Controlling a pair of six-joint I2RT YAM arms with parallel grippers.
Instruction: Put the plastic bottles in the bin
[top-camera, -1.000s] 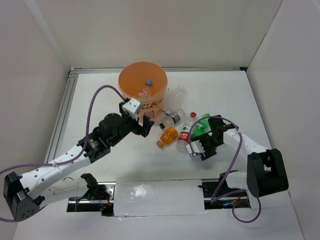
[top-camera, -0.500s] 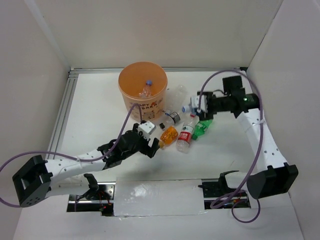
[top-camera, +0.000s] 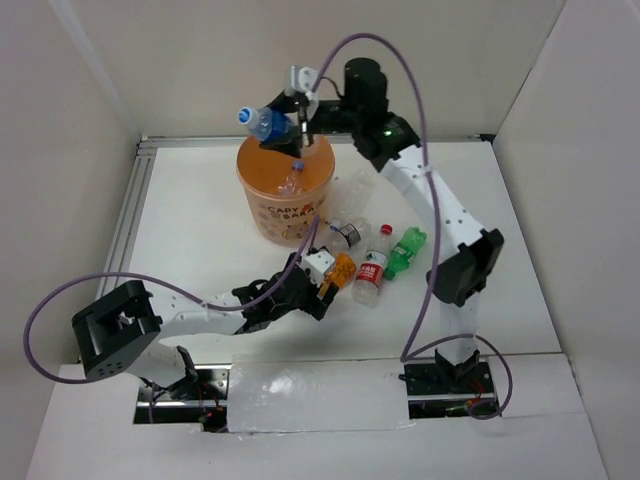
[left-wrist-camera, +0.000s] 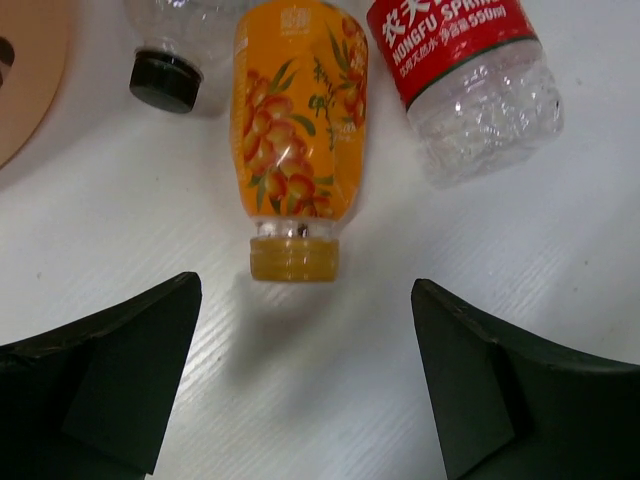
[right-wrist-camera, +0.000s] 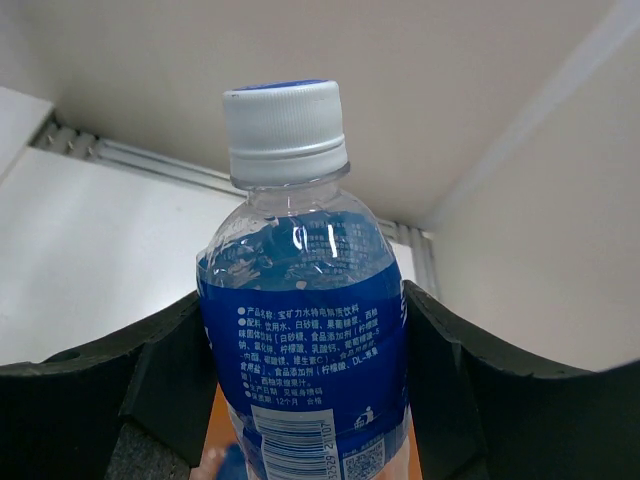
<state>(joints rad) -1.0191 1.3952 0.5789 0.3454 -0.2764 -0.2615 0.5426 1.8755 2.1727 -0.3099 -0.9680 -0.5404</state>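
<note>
Your R gripper (top-camera: 288, 120) is clamped on the blue-label bottle (right-wrist-camera: 305, 330), a pad on each side of the label, cap pointing away from the wrist cam. In the top view it hangs over the far rim of the bin (top-camera: 285, 210), not touching it. One clear bottle (top-camera: 292, 180) already lies inside the bin.

Your L gripper (left-wrist-camera: 303, 300) is spread wide w/ nothing in it, low over the table (top-camera: 200, 220) on the bin's near side. The orange bottle (left-wrist-camera: 298, 130) lies on its side just ahead of the fingertips, cap toward them, not yet between them. Beside it, farther from the bin, lie the red-white bottle (left-wrist-camera: 470, 80), then the green bottle (top-camera: 405, 250). The dark-cap bottle (left-wrist-camera: 165, 80) lies closer to the bin's wall.
</note>
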